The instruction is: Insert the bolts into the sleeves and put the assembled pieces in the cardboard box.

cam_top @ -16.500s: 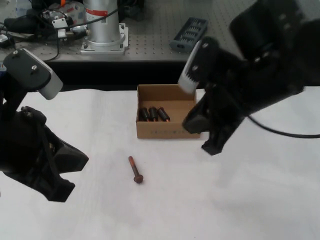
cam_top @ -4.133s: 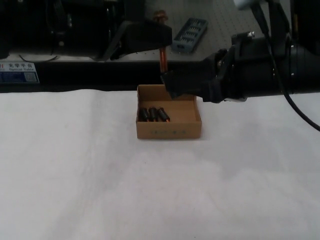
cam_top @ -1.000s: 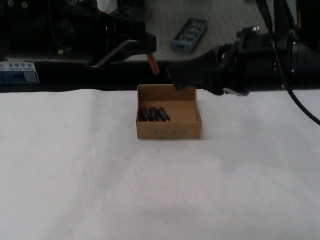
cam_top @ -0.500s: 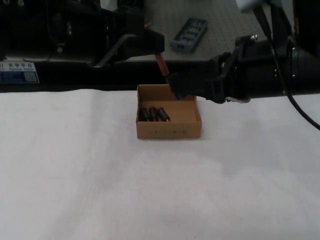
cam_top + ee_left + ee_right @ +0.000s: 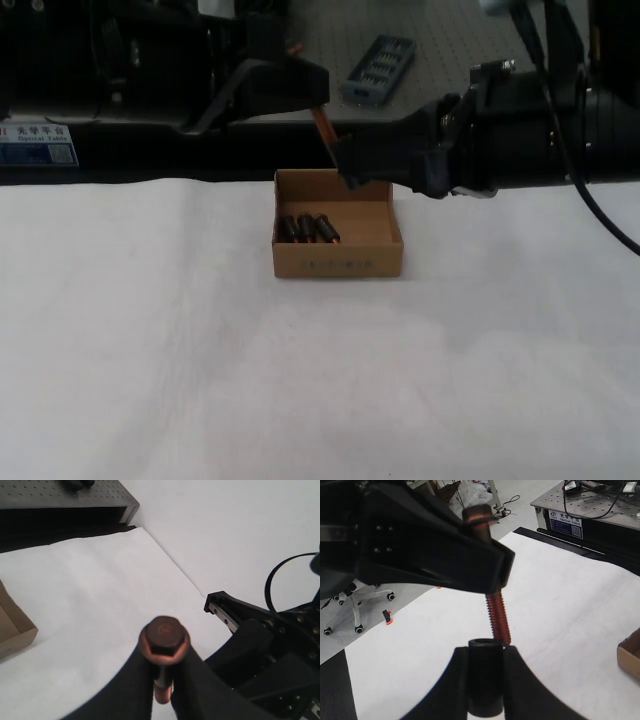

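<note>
Now | left gripper (image 5: 163, 682) clamped on bolt (image 5: 164, 640) | right gripper (image 5: 485, 700) clamped on sleeve (image 5: 485, 672) | bolt tip at sleeve mouth, above box's (image 5: 338, 264) far wall | box near desk's (image 5: 150, 350) far edge, three pieces (image 5: 307, 228) inside

The bolt (image 5: 322, 124) is copper-brown, with a hexagonal head and a threaded shank. It hangs tilted in the upper middle of the high view, pinched below the head by the left gripper (image 5: 163, 680). Its threaded tip meets the rim of the sleeve (image 5: 485, 677) (a short black tube, held by the right gripper (image 5: 485, 692)). The open-topped cardboard box (image 5: 338, 265) sits at the centre of the high view. Three dark assembled pieces (image 5: 307, 228) lie side by side in its left part.
</note>
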Robot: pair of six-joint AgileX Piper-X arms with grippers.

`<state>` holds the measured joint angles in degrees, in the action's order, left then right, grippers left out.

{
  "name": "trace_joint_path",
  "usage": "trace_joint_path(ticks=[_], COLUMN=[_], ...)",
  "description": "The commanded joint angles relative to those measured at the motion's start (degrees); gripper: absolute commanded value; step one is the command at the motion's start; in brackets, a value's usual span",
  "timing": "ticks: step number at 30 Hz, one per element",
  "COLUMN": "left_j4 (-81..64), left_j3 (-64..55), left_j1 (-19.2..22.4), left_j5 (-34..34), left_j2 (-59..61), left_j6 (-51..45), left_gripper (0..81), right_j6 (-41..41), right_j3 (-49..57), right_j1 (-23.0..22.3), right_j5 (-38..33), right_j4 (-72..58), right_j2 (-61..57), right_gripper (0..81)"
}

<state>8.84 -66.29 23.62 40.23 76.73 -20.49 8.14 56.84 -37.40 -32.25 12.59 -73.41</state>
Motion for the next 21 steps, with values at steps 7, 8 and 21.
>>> trace_joint_path(ticks=[7,8,21], left_j4=[-1.22,-1.22,-1.22], left_j3=[-0.25,-0.25,-0.25], left_j1=[0.09,0.09,0.09], left_j5=[1.15,1.15,3.83], left_j2=[-0.47,-0.47,-0.47], left_j6=[-0.30,-0.49,-2.73], left_gripper=[0.6,0.6,0.6], right_j6=[-0.47,-0.59,-3.08], right_j3=[0.65,0.65,0.65], right_j1=[0.26,0.26,0.26], right_j5=[-1.97,-2.00,-2.19], right_j4=[0.48,0.68,0.80], right_j2=[0.70,0.70,0.70], right_gripper=[2.5,2.5,2.5])
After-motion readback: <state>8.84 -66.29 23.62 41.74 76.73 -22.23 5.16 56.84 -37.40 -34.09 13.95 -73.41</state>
